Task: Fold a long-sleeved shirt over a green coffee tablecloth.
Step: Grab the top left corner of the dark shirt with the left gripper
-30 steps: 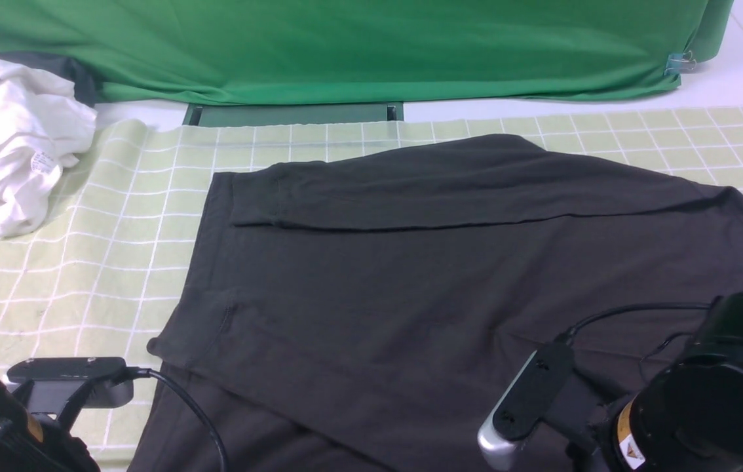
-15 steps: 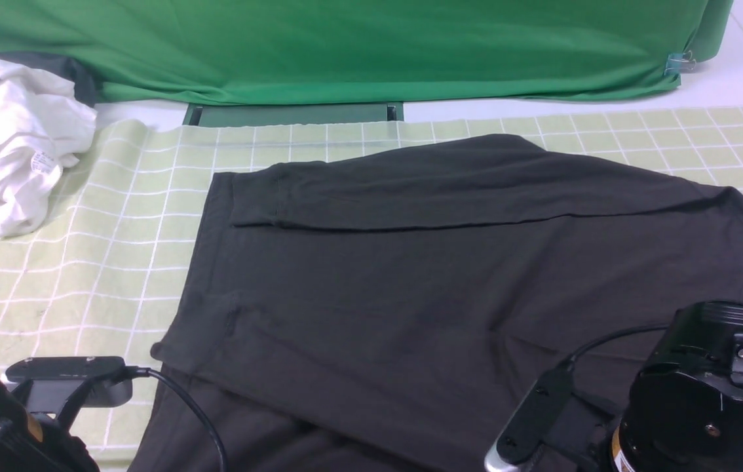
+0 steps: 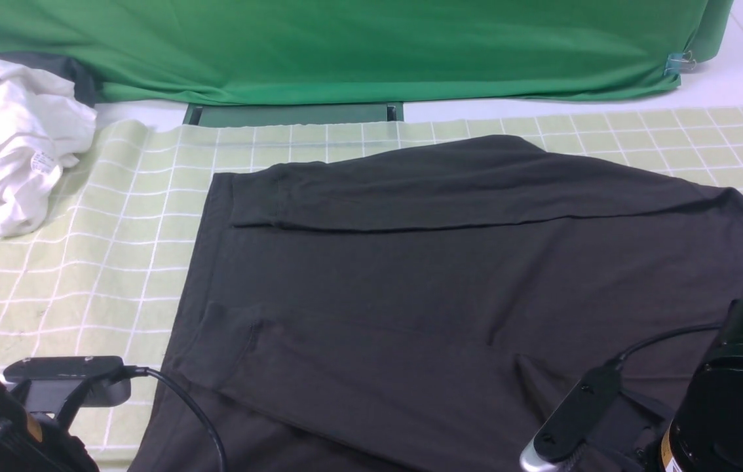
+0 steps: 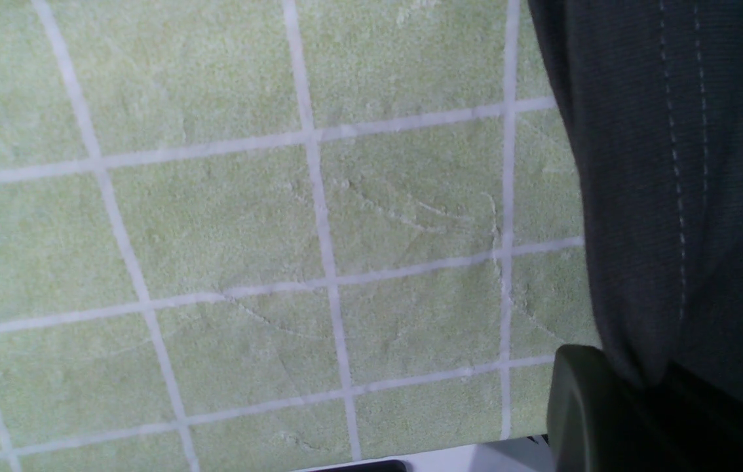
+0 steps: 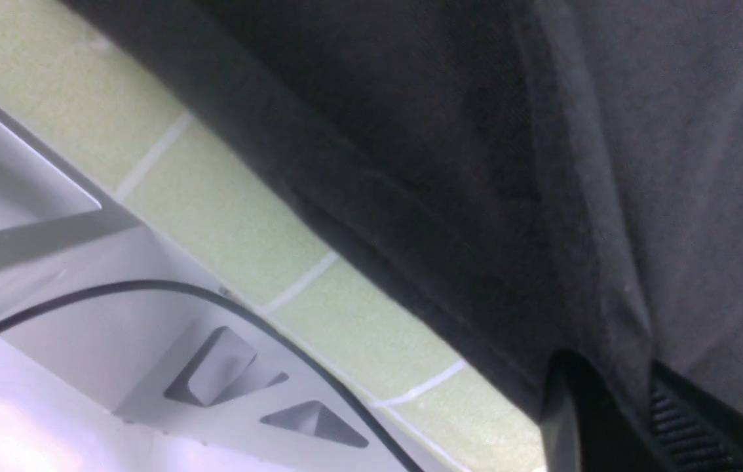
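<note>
The long-sleeved shirt (image 3: 450,262), black, lies spread on the green coffee tablecloth (image 3: 116,229), a pale cloth with a white grid. One sleeve is folded across its far part. Both arms sit at the near edge in the front view, and their jaws are hidden there. In the left wrist view my left gripper (image 4: 647,387) is shut on the shirt's stitched hem (image 4: 673,164), beside the gridded tablecloth (image 4: 214,229). In the right wrist view my right gripper (image 5: 633,387) pinches a ridge of the shirt (image 5: 476,131) between its fingers (image 5: 679,419), right at the tablecloth's edge (image 5: 227,236).
A crumpled white garment (image 3: 11,137) lies at the back left. Plain bright green fabric (image 3: 345,46) hangs along the back, held by a clip (image 3: 676,63). White table framing and a black cable (image 5: 149,288) show below the near edge in the right wrist view.
My right arm has dropped back toward the near right corner and its jaws have closed on the shirt. The near sleeve fold has slid to the right. The left arm has stayed put.
</note>
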### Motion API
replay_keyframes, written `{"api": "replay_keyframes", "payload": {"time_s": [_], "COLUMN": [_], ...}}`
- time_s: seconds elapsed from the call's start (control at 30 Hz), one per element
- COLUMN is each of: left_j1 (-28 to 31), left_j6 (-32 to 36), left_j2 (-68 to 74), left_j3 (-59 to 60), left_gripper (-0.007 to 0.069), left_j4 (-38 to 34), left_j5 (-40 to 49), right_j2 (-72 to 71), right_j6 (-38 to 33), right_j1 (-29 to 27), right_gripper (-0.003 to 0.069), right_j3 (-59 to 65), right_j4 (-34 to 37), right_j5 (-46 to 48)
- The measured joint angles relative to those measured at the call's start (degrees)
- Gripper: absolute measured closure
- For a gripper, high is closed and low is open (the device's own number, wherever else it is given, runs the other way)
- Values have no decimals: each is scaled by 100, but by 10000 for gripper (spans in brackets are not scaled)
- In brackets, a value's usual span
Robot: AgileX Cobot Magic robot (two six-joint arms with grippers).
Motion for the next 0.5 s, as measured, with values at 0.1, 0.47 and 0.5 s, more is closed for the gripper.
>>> {"api": "replay_keyframes", "payload": {"time_s": [0.1, 0.47, 0.5], "left_j1": [0, 0, 0], "left_j6": [0, 0, 0], "left_j2": [0, 0, 0], "left_j3": [0, -14, -39], "left_gripper": [610, 389, 342], "left_j4": [0, 144, 212], "left_j5": [0, 194, 316], "right_j2": [-2, -7, -22], "right_j6": [4, 4, 4], "right_j1": [0, 0, 0], "right_gripper": [551, 290, 289], "right_j3": [0, 0, 0], "right_j4": [10, 10, 10], "right_j5": [49, 124, 124]}}
